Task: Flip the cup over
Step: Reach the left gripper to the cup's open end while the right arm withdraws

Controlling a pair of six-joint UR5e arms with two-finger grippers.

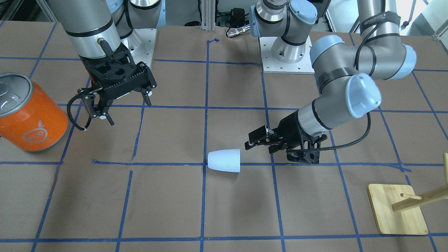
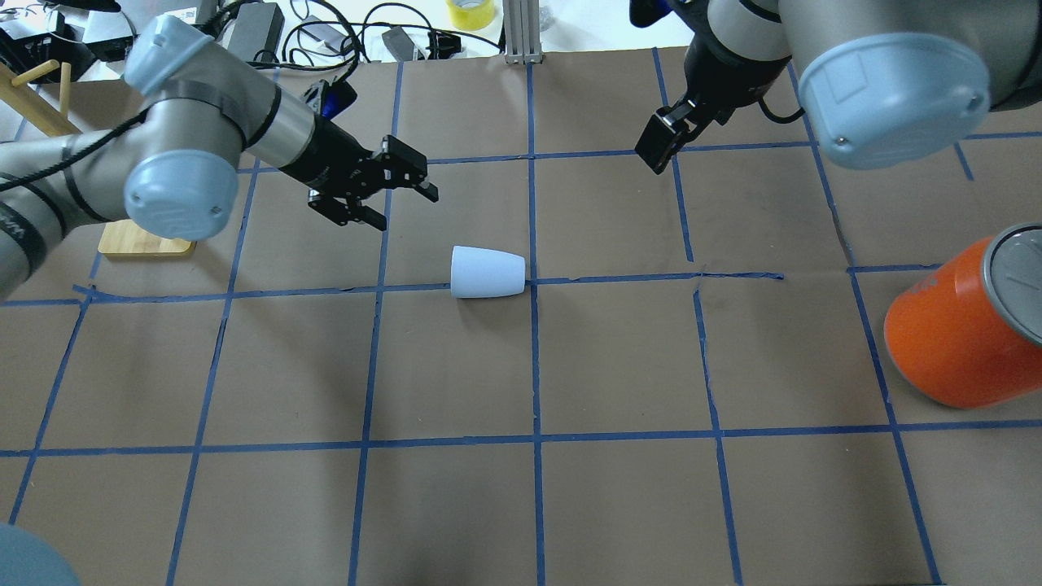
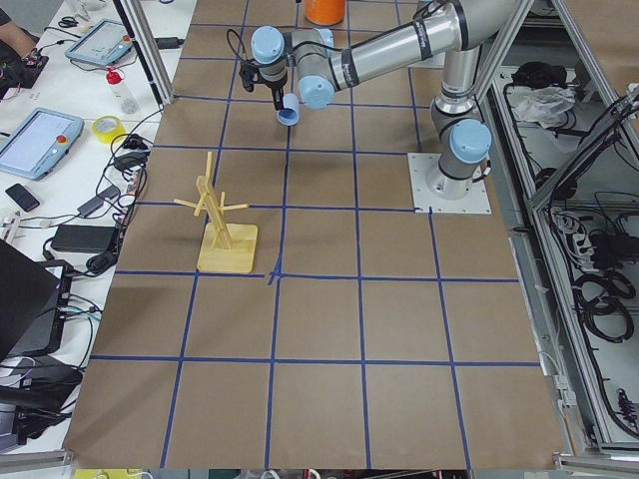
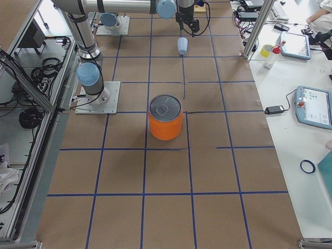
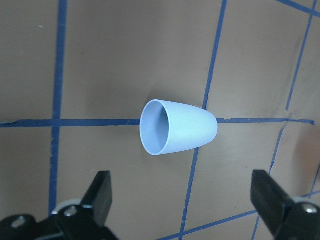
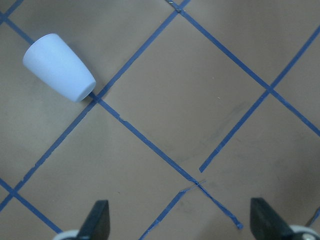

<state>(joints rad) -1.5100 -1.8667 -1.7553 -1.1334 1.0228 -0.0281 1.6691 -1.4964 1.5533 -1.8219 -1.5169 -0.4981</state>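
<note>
The pale blue-white cup [image 2: 487, 272] lies on its side at the middle of the table, also seen in the front view [image 1: 224, 160]. Its open mouth faces my left gripper. My left gripper [image 2: 407, 212] is open and empty, well above the table, a short way from the mouth [image 1: 249, 140]. The left wrist view shows the cup [image 5: 177, 127] ahead of its spread fingers [image 5: 102, 187]. My right gripper [image 1: 130, 112] is open and empty, held above the table well away from the cup. The right wrist view shows the cup [image 6: 59, 67] far off at the top left.
A large orange can [image 1: 29, 115] with a silver top stands on the robot's right side [image 2: 952, 334]. A wooden peg rack on a square base [image 1: 397, 213] stands on the left side [image 2: 138, 240]. Blue tape lines grid the brown table.
</note>
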